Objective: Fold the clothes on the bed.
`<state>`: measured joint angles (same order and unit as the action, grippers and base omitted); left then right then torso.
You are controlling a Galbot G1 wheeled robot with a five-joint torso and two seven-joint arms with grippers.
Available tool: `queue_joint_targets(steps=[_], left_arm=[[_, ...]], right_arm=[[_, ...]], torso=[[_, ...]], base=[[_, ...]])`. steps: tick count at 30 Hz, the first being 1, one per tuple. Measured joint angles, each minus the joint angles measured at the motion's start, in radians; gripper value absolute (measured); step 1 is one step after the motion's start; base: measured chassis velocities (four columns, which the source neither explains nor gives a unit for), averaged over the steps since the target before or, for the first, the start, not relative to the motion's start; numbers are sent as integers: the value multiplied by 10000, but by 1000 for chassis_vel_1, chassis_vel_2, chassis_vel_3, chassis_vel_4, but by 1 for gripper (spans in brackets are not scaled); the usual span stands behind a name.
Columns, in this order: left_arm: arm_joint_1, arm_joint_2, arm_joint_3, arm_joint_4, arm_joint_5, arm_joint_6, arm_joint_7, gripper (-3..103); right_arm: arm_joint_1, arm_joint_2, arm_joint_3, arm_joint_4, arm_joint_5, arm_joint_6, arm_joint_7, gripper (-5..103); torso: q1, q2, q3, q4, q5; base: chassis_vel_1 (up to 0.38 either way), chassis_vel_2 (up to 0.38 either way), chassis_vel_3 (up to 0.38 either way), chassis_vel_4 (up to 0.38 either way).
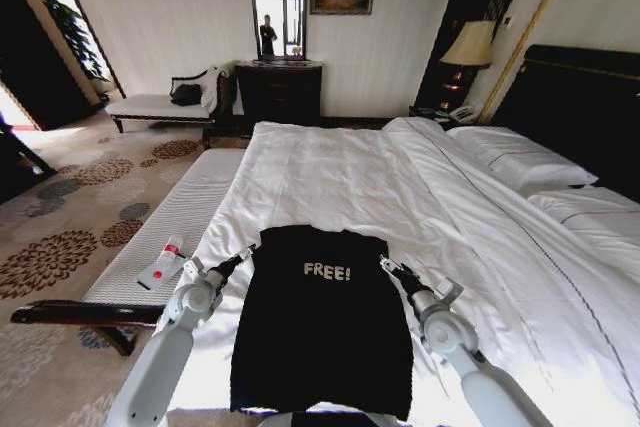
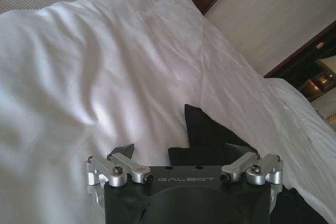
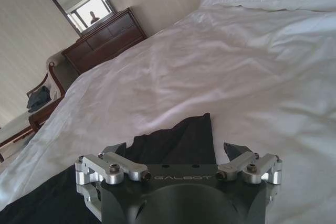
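A black T-shirt (image 1: 322,332) with white "FREE!" lettering lies flat on the white duvet of the bed (image 1: 400,187), near the foot edge, its sleeves folded in so that it forms a long narrow rectangle with the collar end pointing toward the dresser. The left pincer (image 1: 246,252) sits at the shirt's upper left corner, just beside the shoulder, with its dark fingers spread apart; in the left wrist view the left pincer (image 2: 184,153) is open over a peak of black fabric that rises between the two fingers (whether they touch the cloth cannot be told). The right pincer (image 1: 386,265) is at the opposite shoulder corner, likewise open; in the right wrist view the right pincer (image 3: 176,149) straddles a pointed corner of the black T-shirt (image 3: 178,140) against the white duvet. Beside the bed's left edge a long white-cushioned bench (image 1: 160,237) carries a small bottle with a red label and a flat pack. White pillows (image 1: 520,157) lie at the head of the bed.
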<state>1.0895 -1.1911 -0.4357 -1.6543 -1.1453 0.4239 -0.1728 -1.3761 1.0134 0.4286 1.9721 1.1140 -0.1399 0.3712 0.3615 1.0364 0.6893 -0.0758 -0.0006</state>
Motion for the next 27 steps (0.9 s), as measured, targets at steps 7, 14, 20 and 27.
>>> queue_joint_targets(steps=[7,14,20,27], left_arm=[[-48,-320,108,175,105,-206,188,81],[-64,-301,124,145,65,-296,317,58],[-81,-279,168,175,153,-402,431,32],[-65,-245,391,143,271,-540,537,4]], right_arm=[[53,-154,110,-107,64,6,20,100],[133,-116,39,-229,76,8,27,100],[225,-101,-6,-372,61,9,38,100],[247,-111,-7,-404,64,9,43,100]], torso=[[1,-1,1,3,0],[1,-2,0,3,1],[1,-3,1,2,1],[1,-2,0,3,1]], base=[[0,0,0,0],[0,0,0,0],[0,0,0,0],[0,0,0,0]])
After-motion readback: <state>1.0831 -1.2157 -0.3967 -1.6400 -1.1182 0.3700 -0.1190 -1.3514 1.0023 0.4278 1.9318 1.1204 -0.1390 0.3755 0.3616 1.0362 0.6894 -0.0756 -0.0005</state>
